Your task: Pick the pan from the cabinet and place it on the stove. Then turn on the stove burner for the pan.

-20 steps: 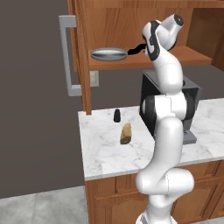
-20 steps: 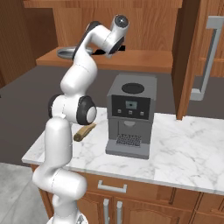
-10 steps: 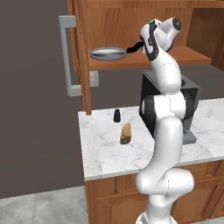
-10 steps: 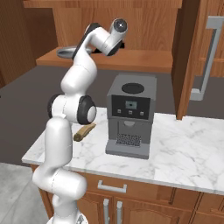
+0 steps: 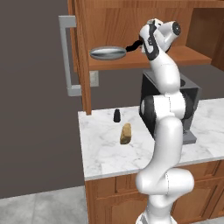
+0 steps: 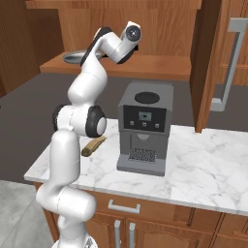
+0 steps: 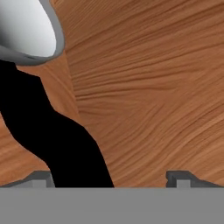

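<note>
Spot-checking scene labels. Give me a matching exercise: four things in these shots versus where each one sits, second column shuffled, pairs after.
Things:
1. pan
2. coffee machine
3. bread loaf
4. small black shaker

Places:
A. counter, near the open cabinet door
B. cabinet shelf, handle toward the open gripper
C. lying on the marble, in front of the shaker
D. standing on the counter, under the shelf

Pairs: 1-B, 2-D, 3-C, 4-A

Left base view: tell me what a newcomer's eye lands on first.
The white arm reaches up into the open cabinet, its open fingers beside the black handle of the silver pan on the shelf. Below, on the marble counter, stands a grey coffee machine, with a bread loaf nearby.
</note>
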